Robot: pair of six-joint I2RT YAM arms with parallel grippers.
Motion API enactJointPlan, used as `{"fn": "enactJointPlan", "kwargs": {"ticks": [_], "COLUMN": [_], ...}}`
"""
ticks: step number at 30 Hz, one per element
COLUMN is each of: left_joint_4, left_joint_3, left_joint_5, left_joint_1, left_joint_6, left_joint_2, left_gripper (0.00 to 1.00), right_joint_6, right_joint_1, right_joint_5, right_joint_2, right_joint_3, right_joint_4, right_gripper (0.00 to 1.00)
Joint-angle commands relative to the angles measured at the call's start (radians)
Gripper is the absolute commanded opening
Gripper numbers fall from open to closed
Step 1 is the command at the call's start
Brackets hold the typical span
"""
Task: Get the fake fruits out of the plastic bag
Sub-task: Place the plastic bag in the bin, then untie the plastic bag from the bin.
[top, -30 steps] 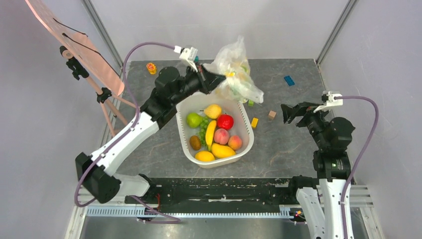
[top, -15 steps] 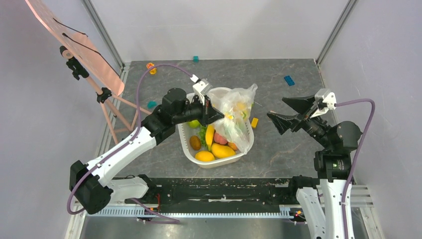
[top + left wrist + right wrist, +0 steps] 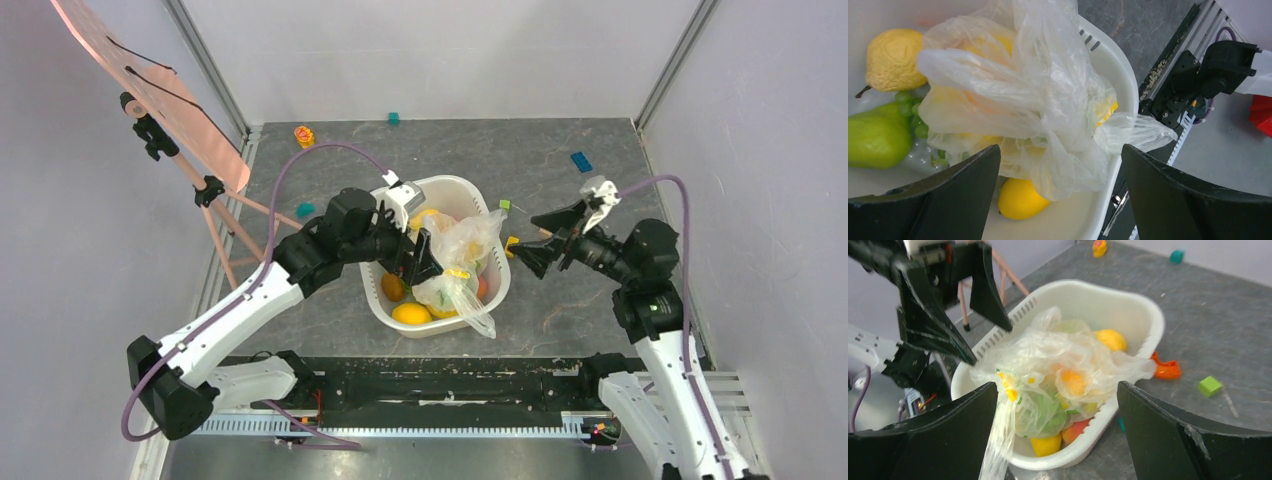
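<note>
The left gripper (image 3: 421, 258) hung over the white basin (image 3: 440, 182), mid-table toward the near edge, its jaws spread wide and gripping nothing. The plastic bag (image 3: 462, 250) lay crumpled on loose fake fruits (image 3: 411, 313) in the basin, with a tail draped over the near rim. An orange fruit (image 3: 1073, 381) and a green fruit (image 3: 1040, 412) showed through the film. The right gripper (image 3: 527, 240), also spread and empty, pointed in from the right edge. The best move was probably to pinch only a bottom fold of film, clear of any fruit, then lift high so the mouth hung down.

Left gripper (image 3: 421, 264) and right gripper (image 3: 525, 237) both spread wide.
</note>
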Motion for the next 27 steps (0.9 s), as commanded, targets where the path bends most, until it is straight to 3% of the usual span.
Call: {"fn": "enactJointPlan", "kwargs": {"ticks": [1, 4, 8, 12, 16, 20, 23, 27], "left_joint_4": [-0.063, -0.086, -0.052, 0.067, 0.214, 0.244, 0.267, 0.289], "left_joint_3": [0.067, 0.059, -0.012, -0.147, -0.273, -0.308, -0.326, -0.313], "left_joint_5": [-0.1, -0.144, -0.081, 0.024, 0.044, 0.025, 0.006, -0.095], "left_joint_1": [0.0, 0.005, 0.005, 0.004, -0.008, -0.037, -0.07, -0.087], "left_joint_6": [0.001, -0.029, -0.011, 0.041, 0.098, 0.208, 0.314, 0.327], "left_joint_2": [-0.067, -0.095, -0.173, -0.287, -0.388, -0.406, -0.384, -0.346], "left_gripper": [0.98, 0.98, 0.97, 0.93, 0.93, 0.96, 0.98, 0.98], "right_joint_6": [-0.103, -0.099, -0.117, -0.289, -0.598, -0.867, -1.064, -1.26], "right_joint_1": [0.147, 0.237, 0.385, 0.494, 0.499, 0.499, 0.499, 0.5], "right_joint_5": [0.147, 0.232, 0.35, 0.431, 0.322, 0.23, 0.158, 0.067], "right_joint_2": [0.056, 0.107, 0.159, 0.214, 0.197, 0.201, 0.281, 0.421], "right_joint_3": [0.036, 0.058, 0.098, 0.194, 0.162, 0.131, 0.211, 0.367], "right_joint_4": [-0.097, -0.12, -0.125, -0.181, -0.102, -0.089, -0.243, -0.464], "right_gripper": [0.92, 0.9, 0.88, 0.86, 0.89, 0.98, 0.98, 0.98]}}
